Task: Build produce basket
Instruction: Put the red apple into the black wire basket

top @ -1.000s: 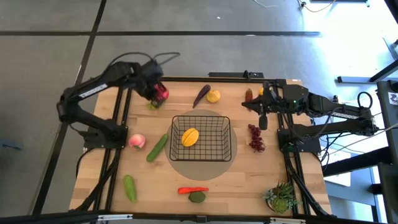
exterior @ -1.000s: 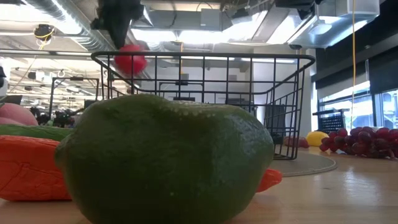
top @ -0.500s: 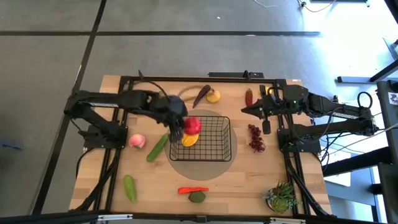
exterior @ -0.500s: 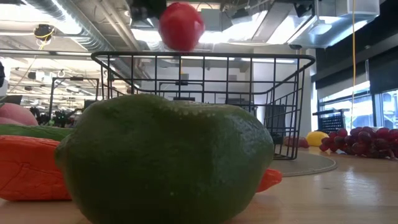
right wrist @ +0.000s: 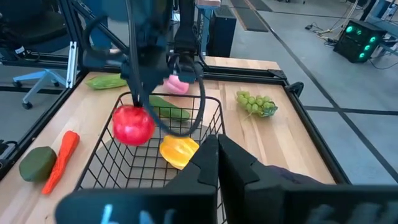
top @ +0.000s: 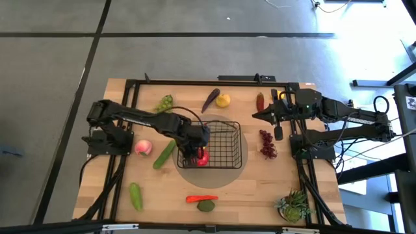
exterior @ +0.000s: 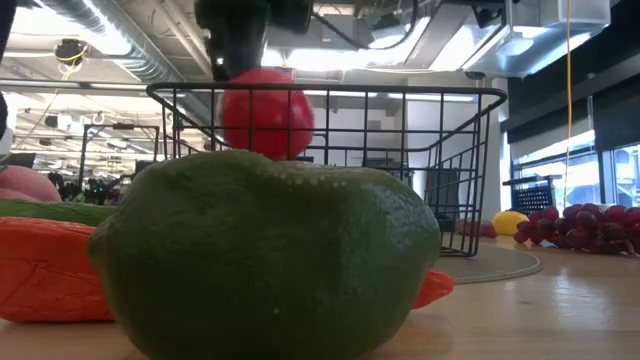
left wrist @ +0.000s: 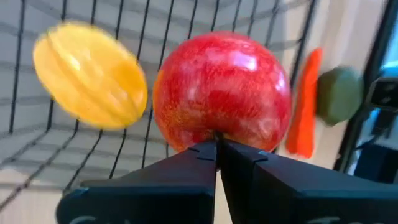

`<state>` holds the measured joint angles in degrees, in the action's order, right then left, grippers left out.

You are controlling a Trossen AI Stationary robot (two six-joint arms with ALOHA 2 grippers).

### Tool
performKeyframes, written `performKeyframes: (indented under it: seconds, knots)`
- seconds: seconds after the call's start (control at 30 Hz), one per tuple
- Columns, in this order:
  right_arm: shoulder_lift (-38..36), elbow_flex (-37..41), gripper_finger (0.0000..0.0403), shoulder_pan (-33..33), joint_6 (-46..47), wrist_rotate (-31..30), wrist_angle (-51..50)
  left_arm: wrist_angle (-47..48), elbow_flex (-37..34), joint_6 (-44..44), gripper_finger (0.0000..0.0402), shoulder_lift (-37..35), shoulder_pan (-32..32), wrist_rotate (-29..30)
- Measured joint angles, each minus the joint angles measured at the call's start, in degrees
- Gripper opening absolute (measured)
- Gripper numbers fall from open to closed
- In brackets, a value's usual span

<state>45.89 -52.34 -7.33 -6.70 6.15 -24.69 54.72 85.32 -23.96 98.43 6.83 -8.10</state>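
Counting one basket [top: 224,144], one yellow thing [left wrist: 89,76] inside, one red apple [top: 202,156]. Left claw [top: 195,154] clamped on apple, probably just inside basket's left side. Right claw [top: 275,125] pinched together, parked near table's right edge.

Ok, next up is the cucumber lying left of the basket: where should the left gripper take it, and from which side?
Grip the cucumber across its narrow middle, coming straight down from above. It lies flat and diagonal on the table beside the basket, so turn the fingers square to its length. The peach sits close on its left.
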Motion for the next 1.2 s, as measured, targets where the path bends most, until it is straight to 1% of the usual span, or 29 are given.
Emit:
performKeyframes:
  seconds: [0.23, 0.37, 0.87, 1.2]
  knots:
    - [0.0, 0.0, 0.0, 0.0, -0.6, 0.0, 0.0, 4.8, -0.1, 0.0, 0.0, 2.5, 0.0, -0.1]
    - [0.0, 0.0, 0.0, 0.0, -1.4, 0.0, 0.2, 5.6, -0.1, 0.2, 0.0, 3.9, -0.1, -1.5]
    - [0.0, 0.0, 0.0, 0.0, -1.4, -0.1, 0.1, 4.6, 0.0, 0.0, 0.0, 8.8, -0.2, -1.2]
    - [0.0, 0.0, 0.0, 0.0, -1.4, -0.1, 0.1, 4.5, 0.0, -0.4, 0.0001, 9.4, -0.2, -1.6]
